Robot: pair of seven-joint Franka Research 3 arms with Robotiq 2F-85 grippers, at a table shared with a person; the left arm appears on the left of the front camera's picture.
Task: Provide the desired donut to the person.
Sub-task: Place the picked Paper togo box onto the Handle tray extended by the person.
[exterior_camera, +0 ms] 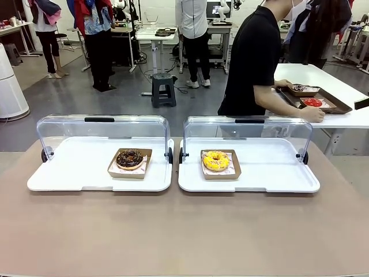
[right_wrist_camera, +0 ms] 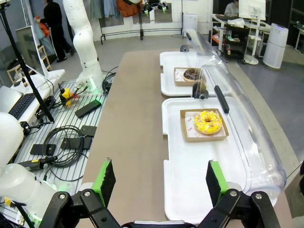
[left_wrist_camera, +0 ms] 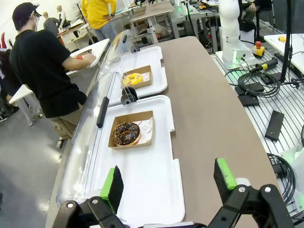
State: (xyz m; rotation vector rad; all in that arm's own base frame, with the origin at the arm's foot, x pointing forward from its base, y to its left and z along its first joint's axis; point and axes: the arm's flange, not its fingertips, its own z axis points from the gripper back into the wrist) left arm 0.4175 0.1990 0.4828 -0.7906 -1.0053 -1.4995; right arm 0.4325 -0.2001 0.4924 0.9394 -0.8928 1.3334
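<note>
Left end effector (left_wrist_camera: pixel 168 183) open, raised left of the trays

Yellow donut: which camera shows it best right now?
The right wrist view: the yellow donut lies near and unobstructed in its cardboard tray, seen from above. The front view shows it clearly but lower-angled. The left wrist view shows it small and far, beyond the chocolate donut.
</note>
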